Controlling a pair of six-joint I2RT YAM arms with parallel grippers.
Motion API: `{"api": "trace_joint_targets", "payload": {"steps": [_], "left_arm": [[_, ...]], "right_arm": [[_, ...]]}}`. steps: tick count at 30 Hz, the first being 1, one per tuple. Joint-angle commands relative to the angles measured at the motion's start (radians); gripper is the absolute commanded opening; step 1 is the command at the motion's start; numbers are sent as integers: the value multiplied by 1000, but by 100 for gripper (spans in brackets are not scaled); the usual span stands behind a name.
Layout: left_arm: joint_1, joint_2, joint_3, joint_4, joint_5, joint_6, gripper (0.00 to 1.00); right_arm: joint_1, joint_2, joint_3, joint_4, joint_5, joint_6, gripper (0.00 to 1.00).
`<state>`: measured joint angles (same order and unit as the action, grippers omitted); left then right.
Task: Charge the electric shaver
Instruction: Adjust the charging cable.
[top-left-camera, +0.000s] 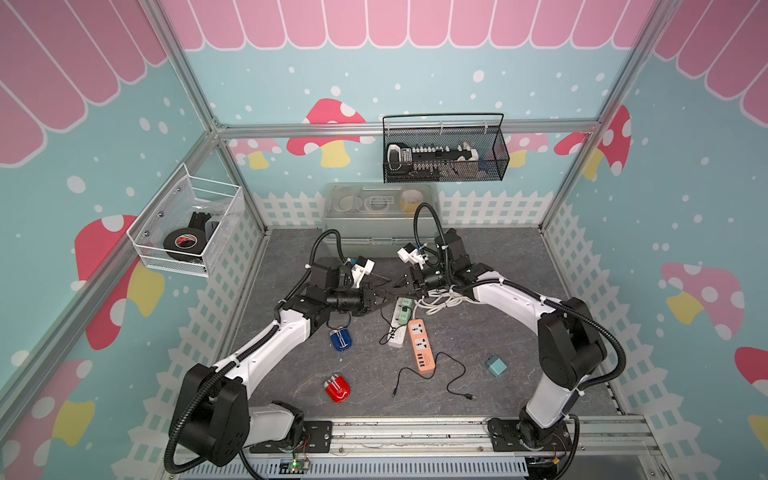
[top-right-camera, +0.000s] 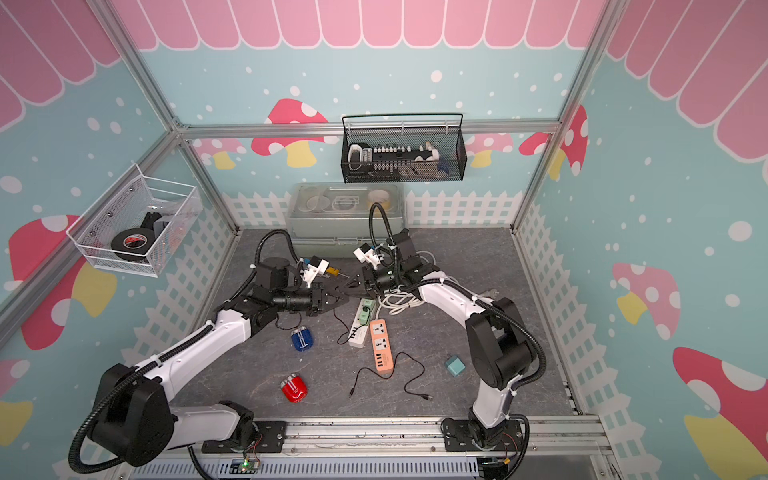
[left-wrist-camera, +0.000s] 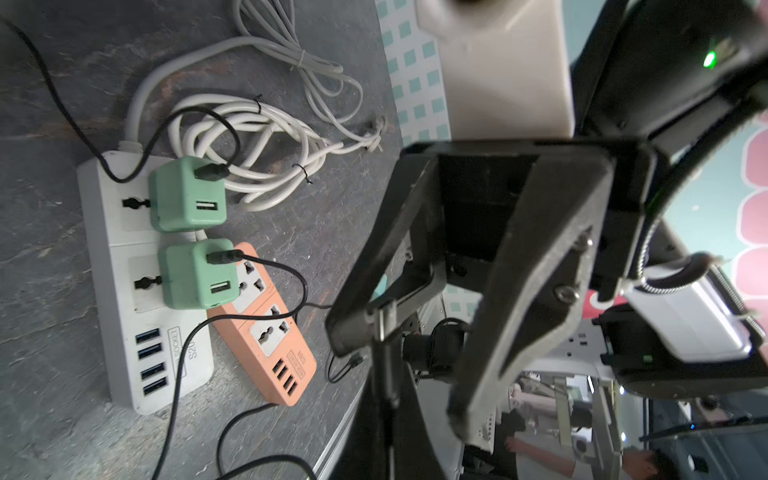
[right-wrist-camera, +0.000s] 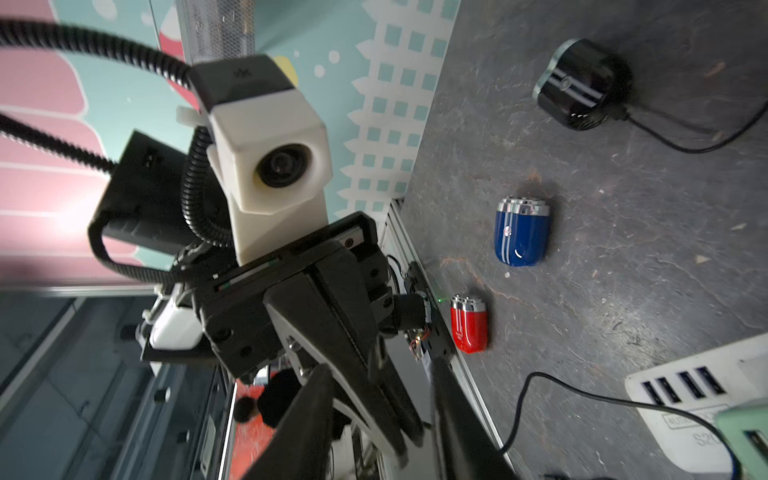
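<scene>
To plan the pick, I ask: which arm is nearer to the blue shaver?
Left. The left arm is close beside the blue shaver; the right arm lies beyond the power strips.

Gloss against matt
I see the oval blue plastic shaver (right-wrist-camera: 521, 239) and oval red plastic shaver (right-wrist-camera: 469, 328) glossy, chrome-headed; the dark grey slate-look worktop (right-wrist-camera: 623, 249) matt, rough.

**Grey slate-patterned tabletop (top-left-camera: 498, 328), seen in a top view.** At centre frame a white power strip (top-left-camera: 397, 332) and an orange power strip (top-left-camera: 421, 345) lay side by side. A blue shaver (top-left-camera: 340, 340) lay to their left, a red shaver (top-left-camera: 337, 388) below it, a teal adapter (top-left-camera: 496, 366) at lower right, and a loose black cable (top-left-camera: 471, 397) between them. A grey lidded box (top-left-camera: 380, 220) stood at the back edge.
</scene>
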<state>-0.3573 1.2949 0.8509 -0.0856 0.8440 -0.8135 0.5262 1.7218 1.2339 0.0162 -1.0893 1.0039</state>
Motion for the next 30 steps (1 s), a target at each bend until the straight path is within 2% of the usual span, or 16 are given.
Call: {"api": "trace_joint_targets", "payload": {"steps": [1,5,7,11,15,17,21,24,25,26,27,29,30], "left_arm": [[12,-40,-56,195,-154,-284,0],[5,-24,-130,414,-271,-594,0],[-5,-12,-147,479,-309,-691,0],[-16,5,-123,465,-316,-735,0],[-16,3,-115,444,-324,-731,0],[-19,-1,-111,438,-325,-728,0],[-22,-23,-108,396,-324,-709,0],[-21,-44,-113,352,-322,-685,0],[-18,-47,-113,342,-318,-679,0],[-9,-47,-109,320,-309,-664,0],[4,-47,-104,303,-297,-650,8],[43,-40,-83,260,-265,-611,30],[59,-32,-69,235,-252,-590,37]], "right_arm": [[-7,-93,-114,232,104,100,51],[26,-112,-232,429,162,164,54],[56,-85,-225,448,178,191,54],[99,-12,-205,630,186,306,54],[115,15,-191,676,184,338,52],[115,26,-192,668,181,342,47],[116,30,-195,678,196,352,30],[116,23,-191,684,207,364,6],[116,20,-188,683,203,369,0],[116,18,-182,673,191,376,0],[116,16,-176,657,175,378,0],[116,5,-175,631,121,382,0],[115,-1,-177,623,99,385,0]]}}
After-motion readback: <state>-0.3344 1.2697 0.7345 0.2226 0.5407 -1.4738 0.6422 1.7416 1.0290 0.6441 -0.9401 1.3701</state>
